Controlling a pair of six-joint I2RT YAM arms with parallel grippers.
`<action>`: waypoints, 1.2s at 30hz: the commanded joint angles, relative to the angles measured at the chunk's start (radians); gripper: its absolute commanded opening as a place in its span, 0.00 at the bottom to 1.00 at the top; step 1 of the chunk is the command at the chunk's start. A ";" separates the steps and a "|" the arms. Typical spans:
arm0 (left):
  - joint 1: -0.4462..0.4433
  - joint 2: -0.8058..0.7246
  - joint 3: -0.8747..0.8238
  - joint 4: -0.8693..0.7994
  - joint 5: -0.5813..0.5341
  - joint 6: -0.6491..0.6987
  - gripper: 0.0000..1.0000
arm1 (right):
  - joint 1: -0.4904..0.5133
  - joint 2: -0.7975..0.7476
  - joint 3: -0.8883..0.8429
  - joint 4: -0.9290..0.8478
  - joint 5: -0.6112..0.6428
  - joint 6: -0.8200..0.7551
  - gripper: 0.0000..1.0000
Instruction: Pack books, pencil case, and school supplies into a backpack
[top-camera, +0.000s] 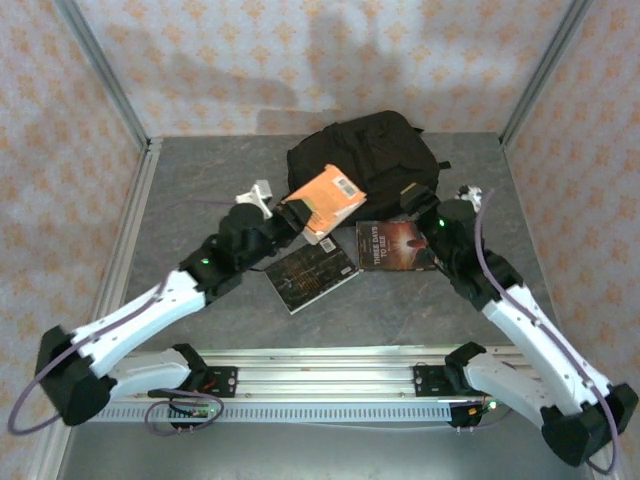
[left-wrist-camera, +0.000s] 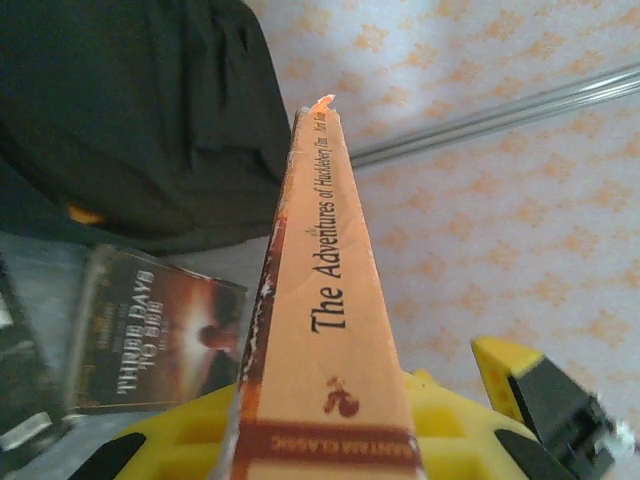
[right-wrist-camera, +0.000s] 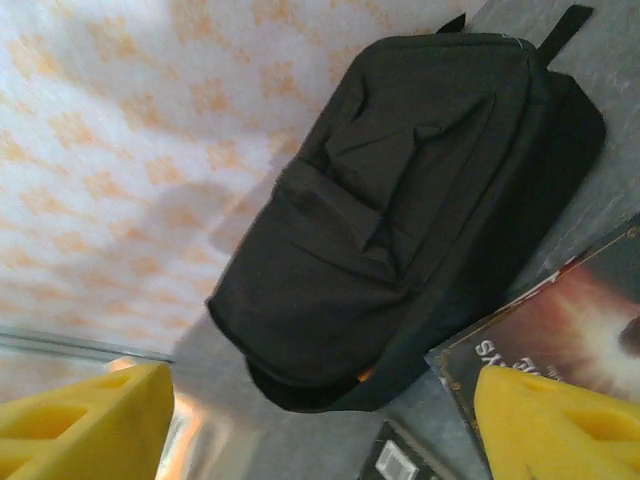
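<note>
Two robot arms at a grey table (top-camera: 190, 190), backed by a patterned wall (top-camera: 300, 60). The black backpack (top-camera: 365, 160) lies zipped side up at 12 o'clock on the table, hard against the back edge. The left gripper (top-camera: 288, 218) is clamped on the orange book (top-camera: 325, 200), holding it at the backpack's 7 o'clock corner with the barcoded back cover facing up. Whether the book touches the bag cannot be told from above. In the left wrist view the book's spine (left-wrist-camera: 335, 300) runs straight out from between the yellow fingers (left-wrist-camera: 180, 440), its title reading "The Adventures of Huckleberry Finn".

The right gripper (top-camera: 422, 205) hangs at the backpack's 5 o'clock corner. Its fingers (right-wrist-camera: 80, 420) stand wide apart with nothing between them, and the backpack (right-wrist-camera: 400, 210) lies just beyond.

Two more books lie flat on the table between the arms: the brown book (top-camera: 393, 245) at 6 o'clock from the backpack, just beside the right gripper, and the black book (top-camera: 310, 275) at its 8 o'clock, near the left arm.
</note>
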 joint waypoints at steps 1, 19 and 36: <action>0.072 -0.097 0.105 -0.450 -0.107 0.214 0.00 | 0.004 0.168 0.163 -0.175 -0.049 -0.280 0.78; 0.322 -0.201 0.093 -0.647 -0.239 0.419 0.00 | 0.159 1.087 1.003 -0.371 0.104 -0.583 0.99; 0.341 -0.156 0.051 -0.576 -0.106 0.401 0.00 | 0.269 1.544 1.510 -0.339 0.379 -0.698 0.99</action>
